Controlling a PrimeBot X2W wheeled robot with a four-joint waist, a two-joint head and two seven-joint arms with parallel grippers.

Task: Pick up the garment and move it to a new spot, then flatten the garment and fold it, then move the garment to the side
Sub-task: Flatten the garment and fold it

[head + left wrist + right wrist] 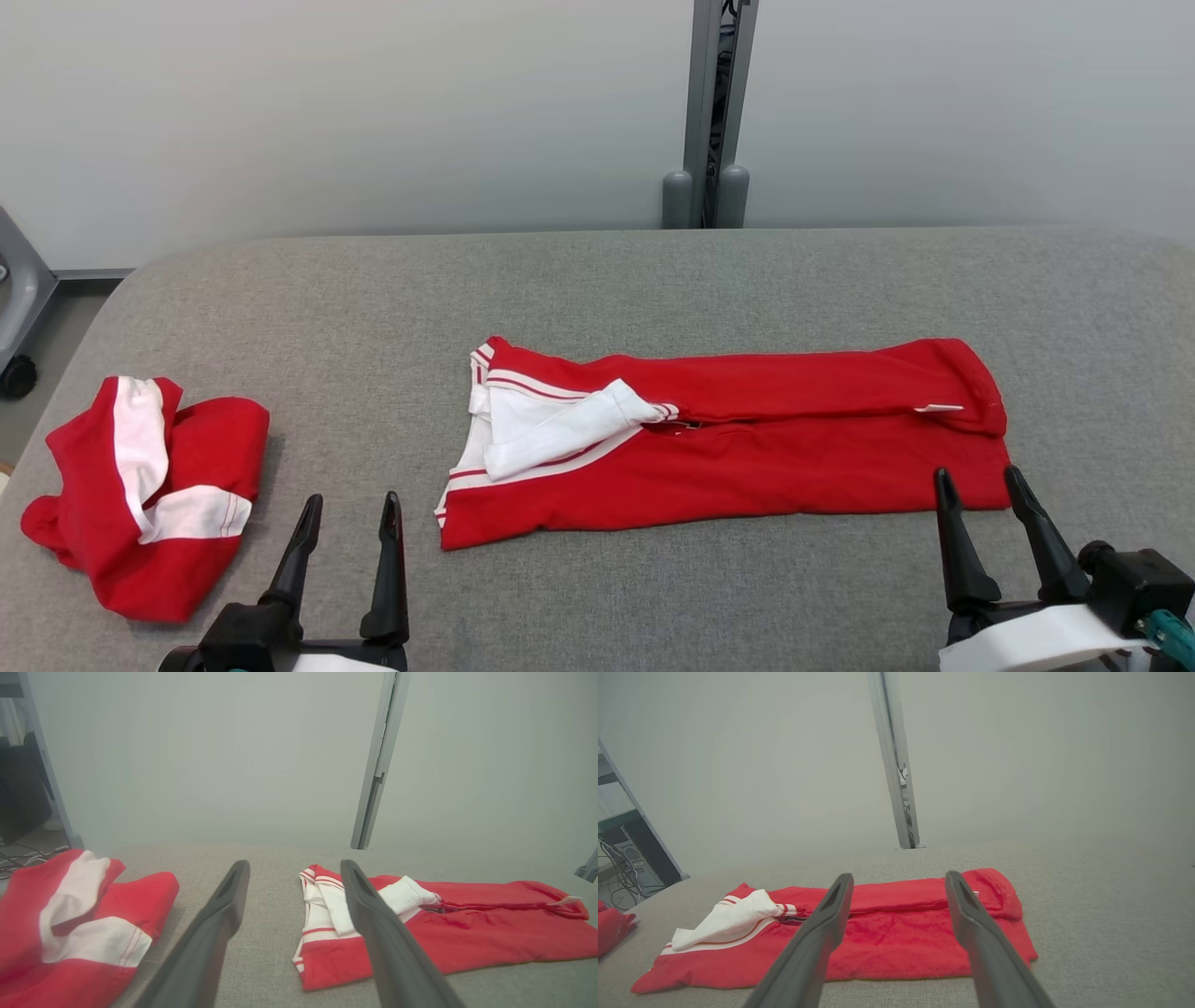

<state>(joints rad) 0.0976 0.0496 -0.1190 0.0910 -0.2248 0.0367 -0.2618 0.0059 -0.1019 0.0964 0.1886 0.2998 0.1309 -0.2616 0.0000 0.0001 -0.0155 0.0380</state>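
A red garment (747, 448) with white trim lies on the grey table as a long folded strip, its white-striped end to the left; it also shows as the garment (467, 933) and the garment (896, 947) in the wrist views. My left gripper (350, 504) stands open near the front edge, left of the strip's left end, holding nothing. My right gripper (978, 481) is open just before the strip's right front corner, also holding nothing. The same open gaps show at the left gripper (294, 868) and right gripper (899, 879).
A second red and white garment (149, 495) lies bunched at the table's (597, 280) left side, seen again as the bunched garment (74, 924). A grey post (714, 112) rises behind the far edge against a pale wall. A wheeled frame (19, 317) stands off the left.
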